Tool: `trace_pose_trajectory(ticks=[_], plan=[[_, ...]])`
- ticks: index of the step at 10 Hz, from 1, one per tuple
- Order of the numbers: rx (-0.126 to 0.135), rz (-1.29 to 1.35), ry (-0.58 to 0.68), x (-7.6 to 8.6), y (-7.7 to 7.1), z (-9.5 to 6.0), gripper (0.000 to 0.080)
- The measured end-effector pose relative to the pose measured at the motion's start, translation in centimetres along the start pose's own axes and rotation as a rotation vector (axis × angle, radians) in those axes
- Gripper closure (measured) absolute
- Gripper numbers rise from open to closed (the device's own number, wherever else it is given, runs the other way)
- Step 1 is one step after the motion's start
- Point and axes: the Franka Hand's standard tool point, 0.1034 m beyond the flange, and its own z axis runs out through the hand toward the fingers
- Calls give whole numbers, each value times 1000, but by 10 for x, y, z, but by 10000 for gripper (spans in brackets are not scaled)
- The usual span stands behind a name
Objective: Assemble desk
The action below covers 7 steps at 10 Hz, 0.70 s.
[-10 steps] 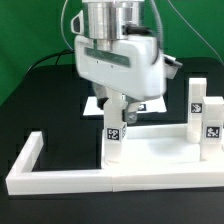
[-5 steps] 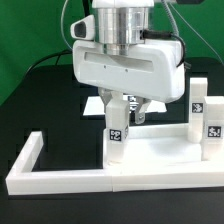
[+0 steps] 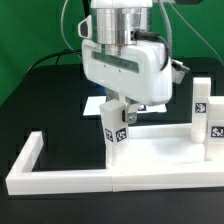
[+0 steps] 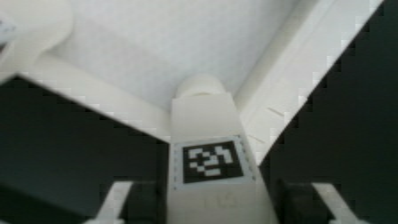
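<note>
The desk top, a white tray with a raised rim, lies on the black table. One white tagged leg stands on it near the exterior view's left and leans slightly. My gripper hangs over the top of this leg. In the wrist view the leg rises between my two fingers, and my gripper is closed on it. Two more tagged legs stand at the exterior view's right.
White bars of the border frame run along the front and the exterior view's left. The marker board lies behind the desk top, mostly hidden by my hand.
My hand has turned about its vertical axis over the leg. The leg now leans a little toward the exterior view's left and its tag looks skewed.
</note>
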Motion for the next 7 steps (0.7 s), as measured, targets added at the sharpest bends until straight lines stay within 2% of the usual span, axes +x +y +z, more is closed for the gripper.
trace_pose_trajectory(ticks=[1,2,3,4,5,7], plan=[[-19,136,-10,1,-3,1,505],[-19,321,-24,2,-5,1,506],[-13,476,-41,0,-7,2,506],[6,672,-49,-2,-10,2,506],[17,734,-49,-3,-10,3,506],[20,654,-46,-2,-10,4,483]])
